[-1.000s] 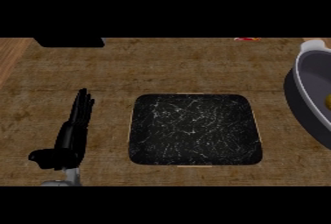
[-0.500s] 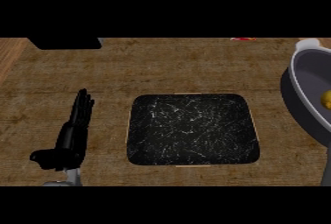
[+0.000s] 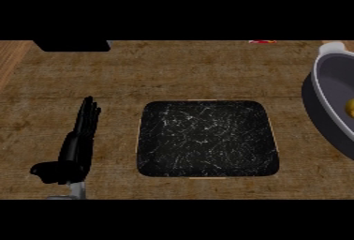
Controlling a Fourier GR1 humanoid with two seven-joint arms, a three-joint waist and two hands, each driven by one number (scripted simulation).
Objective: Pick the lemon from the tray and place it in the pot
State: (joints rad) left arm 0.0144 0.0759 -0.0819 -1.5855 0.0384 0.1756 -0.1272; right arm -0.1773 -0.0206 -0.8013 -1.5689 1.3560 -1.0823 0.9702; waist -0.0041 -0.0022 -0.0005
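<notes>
A black marbled tray (image 3: 207, 138) lies in the middle of the wooden counter with nothing on it. At the right edge stands a grey pot (image 3: 330, 93), partly cut off by the frame. A bit of yellow, the lemon (image 3: 350, 108), shows inside it at the very edge. My left hand (image 3: 76, 147) rests on the counter left of the tray, fingers straight and pointing away, holding nothing. My right hand does not show.
A black object (image 3: 72, 45) sits at the counter's far left edge. A small red thing (image 3: 262, 41) peeks in at the far edge, right of centre. The counter's left border (image 3: 10, 61) runs slanted at the upper left.
The view has barely drifted, so the tray and pot sit in about the same place in the frame. The left hand stays still.
</notes>
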